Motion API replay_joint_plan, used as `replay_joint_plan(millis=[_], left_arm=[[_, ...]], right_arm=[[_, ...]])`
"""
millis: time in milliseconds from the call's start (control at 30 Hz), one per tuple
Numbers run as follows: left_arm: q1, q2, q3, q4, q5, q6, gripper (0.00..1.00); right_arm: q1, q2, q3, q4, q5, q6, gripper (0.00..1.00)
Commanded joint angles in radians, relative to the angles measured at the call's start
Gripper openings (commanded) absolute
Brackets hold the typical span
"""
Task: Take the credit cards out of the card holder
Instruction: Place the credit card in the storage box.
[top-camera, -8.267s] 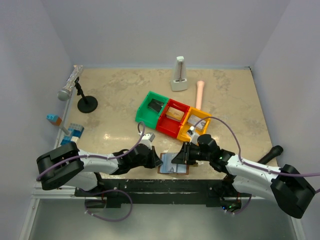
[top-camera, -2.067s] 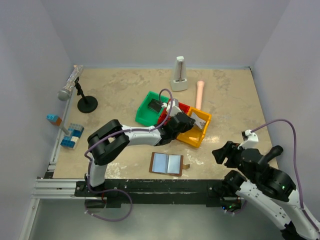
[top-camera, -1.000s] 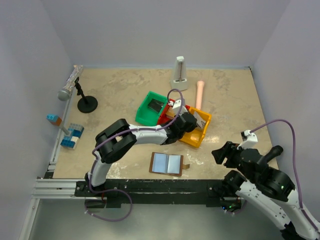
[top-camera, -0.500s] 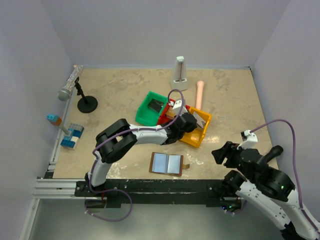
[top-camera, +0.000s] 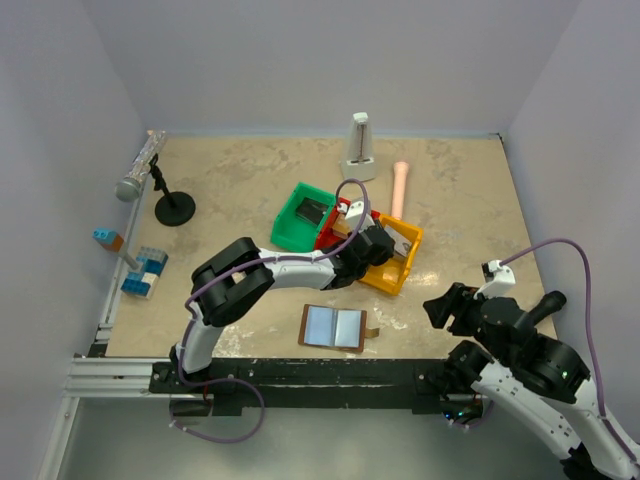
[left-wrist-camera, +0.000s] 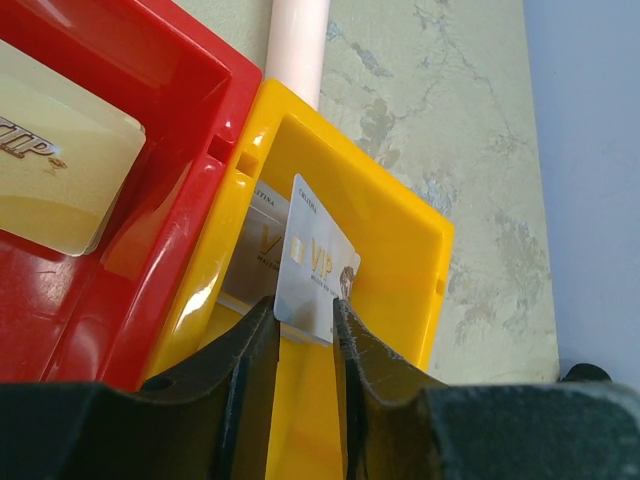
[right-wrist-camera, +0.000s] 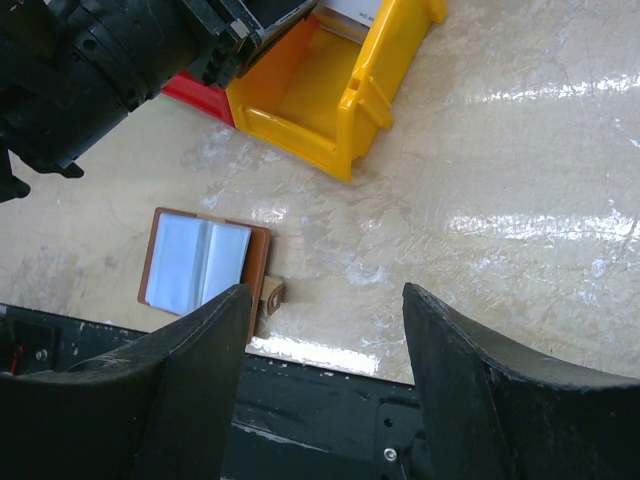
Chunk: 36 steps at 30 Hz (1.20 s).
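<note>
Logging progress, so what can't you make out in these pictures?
Top view: left gripper covers part of the inside of the yellow plastic bin.
Left wrist view: a second card mostly hidden behind the white VIP card.
Right wrist view: pockets of the open brown card holder, contents unclear.

Gold "VIP" stands on the silver card (left-wrist-camera: 318, 262) in the yellow bin (left-wrist-camera: 400, 225); the small print at its top is unreadable. The beige card (left-wrist-camera: 55, 165) in the red bin (left-wrist-camera: 150, 90) also reads "VIP", its first letter cut off

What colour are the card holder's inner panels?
Pale grey-blue; card holder clearest in right wrist view.
</note>
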Motion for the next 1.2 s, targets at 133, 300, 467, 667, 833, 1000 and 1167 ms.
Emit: replay_joint_plan(millis=[133,300,467,667,833,1000,1167], left_arm=[[0.001,0.0,0.043,-0.043,0.0,-0.007,0.35],[0.001,0.01,0.054,-0.072,0.015,-0.013,0.38],[0.002,0.008,0.062,-0.089,0.024,-0.013,0.41],[0.01,0.005,0.06,-0.112,0.034,-0.024,0.43],[0.01,-0.004,0.055,-0.117,0.035,-0.032,0.43],[0.012,-0.023,0.04,-0.115,0.034,-0.029,0.43],[0.01,-0.04,0.017,-0.115,0.031,-0.03,0.43]], right_arm=[[0.004,-0.005,-0.008,0.038,-0.004,-0.012,0.67],[0.004,-0.005,-0.01,0.039,-0.007,-0.012,0.67],[0.004,-0.005,-0.008,0.038,-0.009,-0.012,0.67],[0.004,-0.003,-0.008,0.038,-0.011,-0.012,0.67],[0.004,-0.002,-0.008,0.038,-0.012,-0.012,0.67],[0.004,-0.002,-0.008,0.038,-0.01,-0.012,0.67],[0.004,-0.002,-0.008,0.038,-0.01,-0.012,0.67]])
